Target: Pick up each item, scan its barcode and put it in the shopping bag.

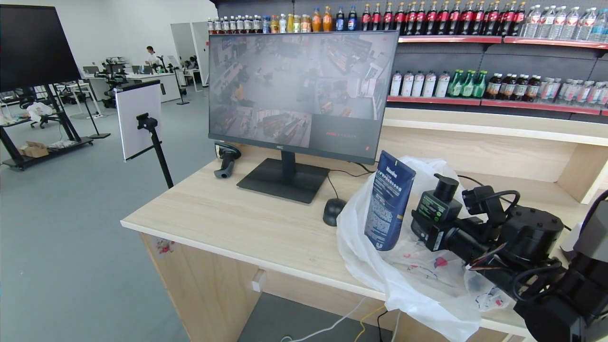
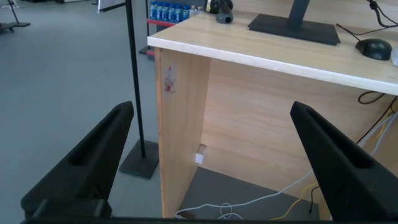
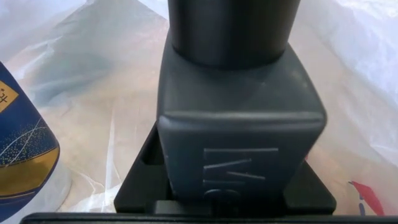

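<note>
A dark bottle with a green label and a black cap is tilted over the white shopping bag at the counter's right end. My right gripper is shut on it. The right wrist view looks along the bottle from close up, with the bag's plastic behind it. A blue tube stands upright in the bag, just left of the bottle, and its edge appears in the right wrist view. My left gripper hangs open and empty a little higher than the counter top, off the counter's left front corner.
On the wooden counter stand a monitor, a black mouse and a handheld barcode scanner at the back left. A black stand pole rises beside the counter's left end. Drink shelves line the back wall.
</note>
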